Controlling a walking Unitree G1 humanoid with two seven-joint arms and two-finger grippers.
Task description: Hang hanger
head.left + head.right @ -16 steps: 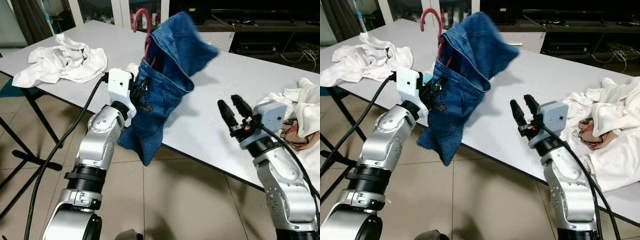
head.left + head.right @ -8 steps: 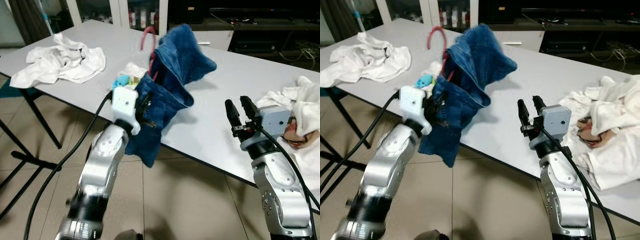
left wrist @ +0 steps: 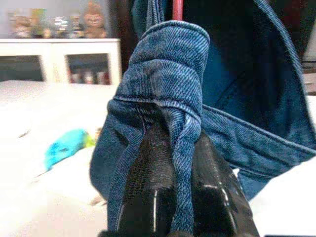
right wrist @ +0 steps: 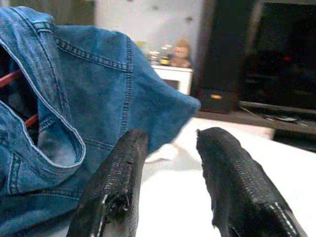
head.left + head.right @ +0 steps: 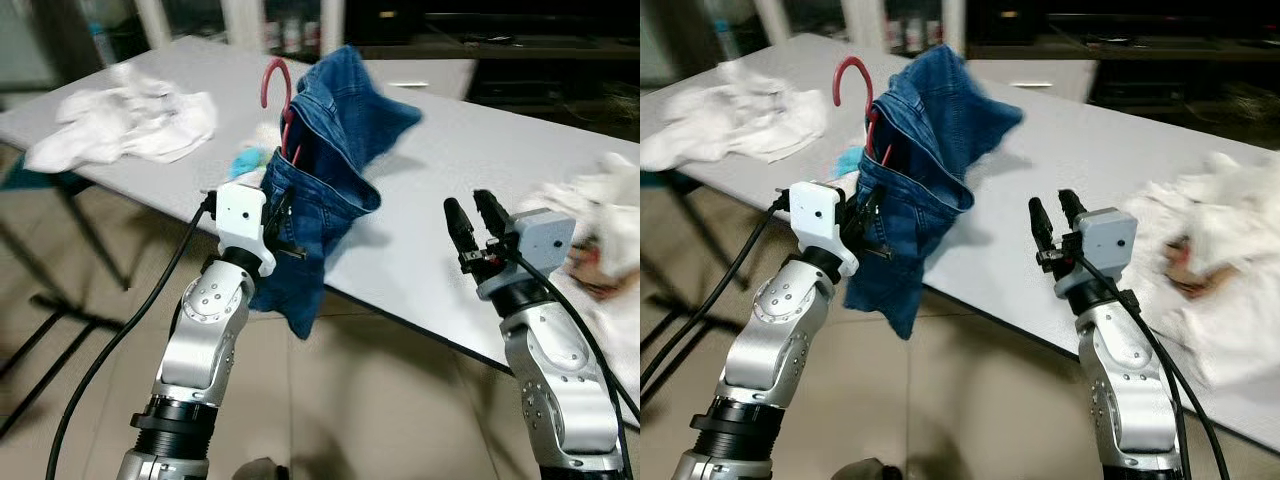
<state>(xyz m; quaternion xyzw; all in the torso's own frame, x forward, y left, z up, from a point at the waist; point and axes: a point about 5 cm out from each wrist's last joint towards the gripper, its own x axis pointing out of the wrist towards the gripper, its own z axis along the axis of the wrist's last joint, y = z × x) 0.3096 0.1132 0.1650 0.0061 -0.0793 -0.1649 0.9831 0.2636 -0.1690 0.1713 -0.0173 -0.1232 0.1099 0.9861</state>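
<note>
Two arms: both were raised at the near edge of the table; scene listed big to small.
Table (image 5: 480, 170): long white top, running across in front of the robot.
White cloth heaps: one pile (image 5: 125, 115) lay at the far left of the table, another (image 5: 1230, 260) at the right end, both well apart from the jeans.
Jeans (image 5: 330, 160): blue denim, held up off the near table edge, upper part flopped back over the table, lower part hanging below the edge.
Left gripper (image 3: 173, 163): clenched on a bunched fold of the jeans waistband, carrying the whole load.
Right gripper (image 5: 1058, 222): empty, fingers spread, hovering over the table edge to the right of the jeans, not touching them.
Hanger (image 5: 855, 85): red, hook poking up out of the waistband, body buried inside the denim; whether it was seated in the waistband could not be told.
Teal object (image 3: 66, 145): small, on the table behind the jeans; identity unclear.
Step judged: carrying the jeans on the hanger toward a rail; no rail visible.
Doing it well: keep the pinch tight, hook upright and clear of cloth, bring the right gripper to the hook before any release.
Risk: hanger slipping out of the denim if the bundle tilts.
</note>
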